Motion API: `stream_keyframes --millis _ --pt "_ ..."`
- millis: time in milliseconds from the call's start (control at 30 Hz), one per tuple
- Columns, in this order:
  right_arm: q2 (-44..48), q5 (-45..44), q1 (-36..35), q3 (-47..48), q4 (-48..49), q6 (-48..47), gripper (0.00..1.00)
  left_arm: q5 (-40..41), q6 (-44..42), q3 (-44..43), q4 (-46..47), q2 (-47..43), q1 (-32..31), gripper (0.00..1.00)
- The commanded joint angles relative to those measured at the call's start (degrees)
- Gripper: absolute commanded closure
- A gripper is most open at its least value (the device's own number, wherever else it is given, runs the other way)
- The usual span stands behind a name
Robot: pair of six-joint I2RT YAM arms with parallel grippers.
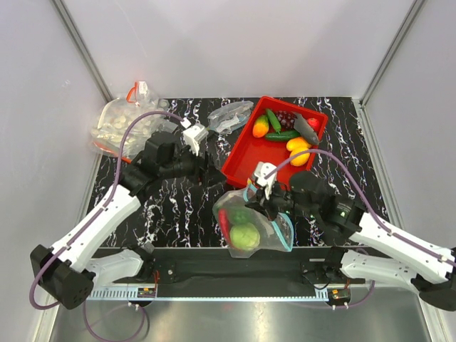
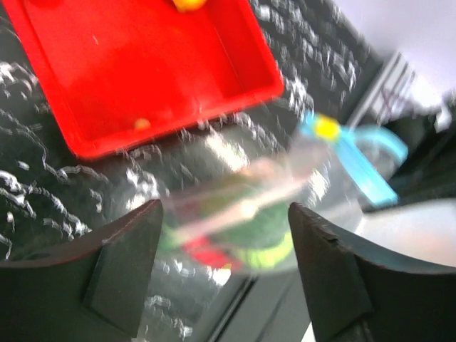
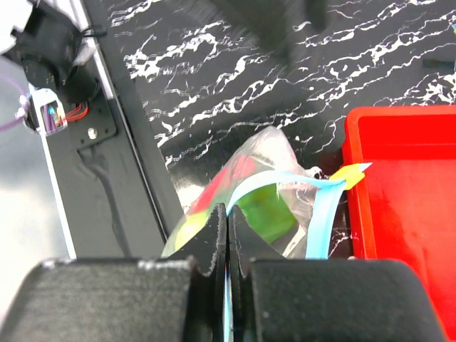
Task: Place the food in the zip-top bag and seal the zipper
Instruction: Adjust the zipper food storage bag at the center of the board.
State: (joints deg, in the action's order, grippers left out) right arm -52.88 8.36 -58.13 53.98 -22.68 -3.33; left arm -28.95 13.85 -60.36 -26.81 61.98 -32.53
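Observation:
The zip-top bag (image 1: 251, 221) hangs in the air near the table's front edge, just in front of the red tray. Inside it show the food: a lime-green round fruit (image 1: 244, 237), a dark green pepper (image 1: 241, 214) and a red chilli (image 1: 224, 220). My right gripper (image 3: 228, 211) is shut on the zipper (image 3: 286, 181), the teal-blue strip at the bag's mouth, which loops away to the right. My left gripper (image 2: 224, 211) hovers open up and to the left of the bag (image 2: 256, 206), apart from it, with nothing between its fingers. That view is blurred.
A red tray (image 1: 249, 160) behind the bag holds several other toy foods at its far end. A clear bag of white round pieces (image 1: 125, 122) sits at the back left, and another clear bag (image 1: 231, 115) lies at the back. The black front rail (image 1: 235, 263) runs just below the bag.

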Motion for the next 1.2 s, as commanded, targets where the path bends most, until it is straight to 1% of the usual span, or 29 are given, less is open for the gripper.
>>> stream_keyframes --millis 0,67,100,167,200,267,433,567,667,733,767,833,900,1000,1067,1133,1167 --pt "5.0 2.9 -0.3 -5.0 5.7 -4.0 1.0 -4.7 7.2 3.1 16.6 1.2 1.2 0.31" --pt "7.7 4.0 -0.2 -7.6 7.1 -5.5 1.0 -8.1 9.3 5.9 21.6 1.8 1.2 0.33" --pt "8.8 4.0 -0.3 -8.2 8.4 -5.9 1.0 -9.5 9.7 6.6 26.1 2.3 1.2 0.33" --pt "8.9 3.8 -0.3 -8.5 8.6 -6.4 1.0 -12.7 10.9 8.9 30.5 2.5 1.2 0.31" --pt "8.5 4.1 -0.3 -8.4 8.0 -6.5 1.0 -14.5 11.5 9.6 34.3 3.2 1.2 0.31" --pt "6.9 4.9 -0.2 -7.2 7.2 -6.7 1.0 -17.2 12.2 10.3 36.5 4.1 1.1 0.28" --pt "4.7 6.1 -0.2 -6.2 6.2 -6.9 1.0 -21.6 11.6 10.3 41.0 7.6 0.4 0.27" --pt "4.6 5.4 -0.2 -5.5 6.2 -6.3 1.0 -24.4 9.8 9.9 42.4 10.3 -0.9 0.38" --pt "5.2 6.1 -0.2 -4.1 6.7 -5.7 1.0 -24.8 9.0 11.4 44.0 11.3 -0.9 0.38" --pt "5.0 6.5 -0.1 -3.2 6.7 -5.7 1.0 -27.5 11.4 14.2 51.2 12.3 -0.9 0.39" --pt "4.7 6.5 -0.2 -2.8 6.3 -5.9 1.0 -28.5 12.7 15.2 57.4 12.6 -0.9 0.38" --pt "3.1 6.7 -0.2 -1.9 5.3 -6.2 1.0 -30.9 14.4 18.0 64.6 12.6 -1.0 0.35" --pt "2.3 6.7 -0.1 -1.9 5.2 -6.2 1.0 -32.0 13.7 19.2 66.1 12.4 -0.9 0.33" --pt "1.2 6.9 -0.1 -2.1 5.8 -5.8 1.0 -34.4 11.4 19.1 64.9 13.3 -0.9 0.32" --pt "1.4 6.8 0.0 -2.4 6.2 -5.5 1.0 -35.7 12.7 19.2 67.8 14.6 -0.9 0.32" --pt "1.5 6.4 0.2 -2.7 6.2 -5.3 1.0 -37.6 15.8 19.8 70.6 15.5 -0.9 0.33" --pt "1.4 6.3 0.3 -2.6 5.3 -5.3 1.0 -38.1 16.9 20.0 73.4 16.1 -0.9 0.33"
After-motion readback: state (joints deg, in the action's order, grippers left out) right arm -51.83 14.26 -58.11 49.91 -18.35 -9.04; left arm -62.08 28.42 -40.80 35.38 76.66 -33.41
